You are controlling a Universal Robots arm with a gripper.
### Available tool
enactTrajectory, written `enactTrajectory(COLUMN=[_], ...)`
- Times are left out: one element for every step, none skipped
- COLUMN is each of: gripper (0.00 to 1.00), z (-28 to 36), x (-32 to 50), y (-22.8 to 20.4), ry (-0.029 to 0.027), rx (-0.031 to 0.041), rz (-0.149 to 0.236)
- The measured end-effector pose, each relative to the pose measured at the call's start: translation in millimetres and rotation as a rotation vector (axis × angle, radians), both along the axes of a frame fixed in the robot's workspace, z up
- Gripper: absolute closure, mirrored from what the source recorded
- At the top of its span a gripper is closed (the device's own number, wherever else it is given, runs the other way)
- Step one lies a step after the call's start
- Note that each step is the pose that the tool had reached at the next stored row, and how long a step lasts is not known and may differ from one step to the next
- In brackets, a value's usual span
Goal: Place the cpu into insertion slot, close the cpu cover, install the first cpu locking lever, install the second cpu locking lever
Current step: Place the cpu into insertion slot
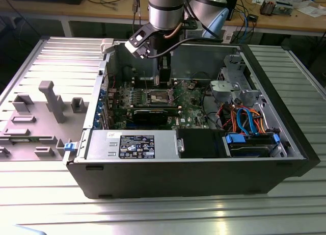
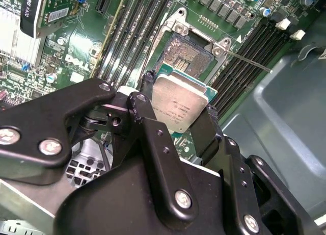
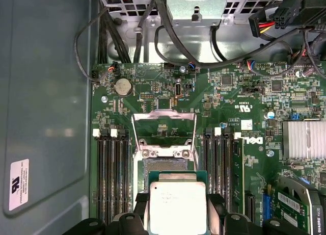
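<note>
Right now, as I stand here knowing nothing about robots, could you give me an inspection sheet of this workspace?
Surface: ribbed metal table bearing an open computer case.
Job's things: cpu held near the insertion slot, not seated; slot bare; cpu cover raised.
Clutter: grey fixture blocks on the table, at the exterior view's left.
Grippers: the gripper is shut on the cpu, at two opposite edges.
Cables: orange and blue cables inside the case; black cables beyond the board.
Surroundings: wooden bench behind, with loose wires.
</note>
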State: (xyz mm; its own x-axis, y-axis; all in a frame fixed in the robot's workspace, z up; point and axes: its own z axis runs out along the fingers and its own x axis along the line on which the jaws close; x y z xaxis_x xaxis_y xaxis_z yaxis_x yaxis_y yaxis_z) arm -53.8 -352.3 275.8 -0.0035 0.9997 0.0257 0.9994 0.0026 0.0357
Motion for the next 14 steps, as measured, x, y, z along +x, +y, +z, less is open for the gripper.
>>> enactTrajectory(gripper=[0.46,0.46,0.46,0.46,0.46,0.46,0.46,0.46,0.46,0.46,0.46,0.46,0.46,0.46], z=[-0.2,-0.6,-1.0,-1.2,-1.4,-1.7,-1.9,-2.2,-2.5,-2.5,-2.7,-2.8,-2.8,-2.8], x=[0.0,0.0,0.0,0.0,0.0,0.0,0.0,0.0,0.0,0.0,0.0,0.0,0.0,0.0], y=[0.0,0.0,0.0,0.0,0.0,0.0,0.0,0.0,0.0,0.0,0.0,0.0,0.0,0.0], ry=[0.0000,0.0001,0.0000,0.0001,0.0000,0.0001,0.0001,0.0001,0.0001,0.0001,0.0000,0.0001,0.0001,0.0001], rx=[-0.0001,-0.0001,-0.0001,-0.0001,-0.0001,-0.0001,-0.0001,-0.0002,-0.0002,-0.0002,-0.0001,-0.0001,-0.0001,-0.0001], rz=[0.000,0.000,0.000,0.000,0.000,0.000,0.000,0.000,0.000,0.000,0.000,0.000,0.000,0.000])
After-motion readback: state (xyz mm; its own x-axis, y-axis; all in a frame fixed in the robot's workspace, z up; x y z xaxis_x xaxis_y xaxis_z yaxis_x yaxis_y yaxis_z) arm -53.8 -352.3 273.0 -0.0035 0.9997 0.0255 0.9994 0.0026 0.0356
